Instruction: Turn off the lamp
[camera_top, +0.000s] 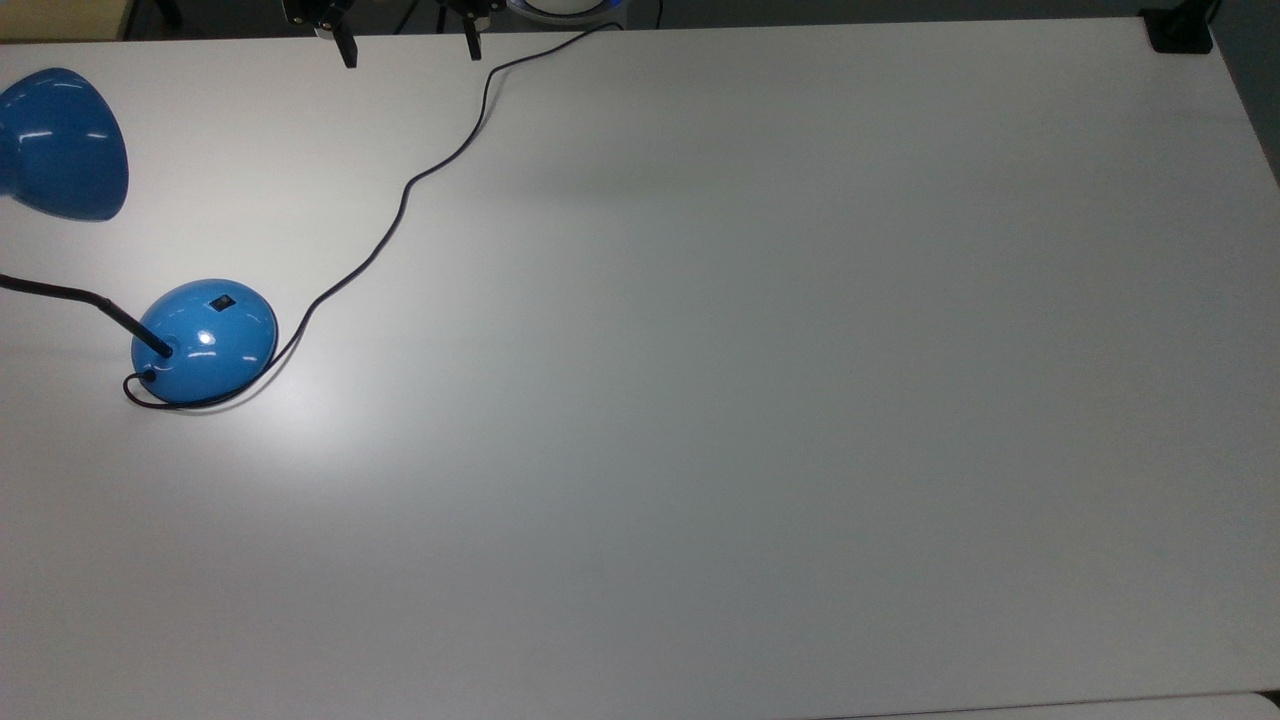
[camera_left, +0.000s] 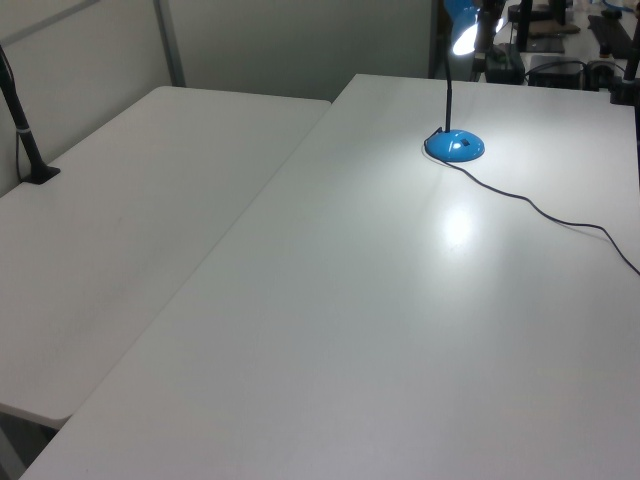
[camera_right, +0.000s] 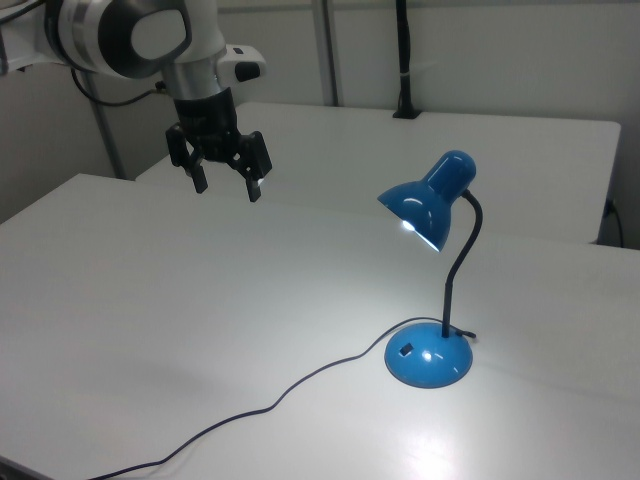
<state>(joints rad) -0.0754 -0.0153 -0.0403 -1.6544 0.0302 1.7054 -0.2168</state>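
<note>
Right view is showing the glossy blue desk lamp (camera_right: 430, 300) shining on the white tabletop (camera_right: 200, 330) while the black gripper (camera_right: 228, 186), fingers apart, is hanging well away, so reaching its base's black rocker switch (camera_right: 405, 351) seems next.

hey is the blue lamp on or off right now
On. The lamp shade glows inside in the right view, and a bright patch lies on the table beside its base.
</note>
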